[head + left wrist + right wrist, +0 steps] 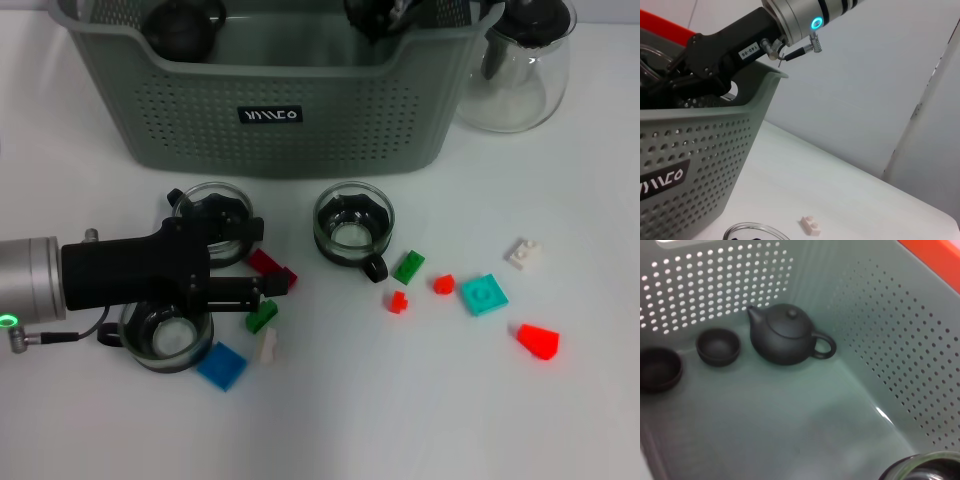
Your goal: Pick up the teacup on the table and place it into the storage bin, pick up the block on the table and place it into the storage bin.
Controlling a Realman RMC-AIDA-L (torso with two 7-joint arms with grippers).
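The storage bin (300, 130) is the big grey-green basket. The right gripper (385, 15) is up inside the bin. It looks clamped on a glass teacup (920, 467), which hangs above the bin floor. A black teapot (785, 337) and two small dark cups sit at the far end of the bin floor.

The left gripper (270, 258) is over the table, in front of the bin near its left end. Its fingers are apart. A red block (268, 265) lies on the table well below them, not yet touched, I think. One finger (245, 228) reaches over the edge of a second teacup (205, 205), the cup closest to the bin. Another finger (275, 285) is on the far side of the block from the bin.

The red block is small, hard and light. It will not bend or break. It is smooth plastic, so it could slip or pop out. The best hold is on its two long flat sides, with the fingers low and square.

The glass cups can break and are slippery. They are heavier than the blocks. A good hold is across the rim, one finger inside and one outside. Set them down softly so they do not bang the black teapot.

A third teacup (352, 228) stands in front of the middle of the bin. A fourth teacup (165, 335) is farther from the bin, under the left arm.
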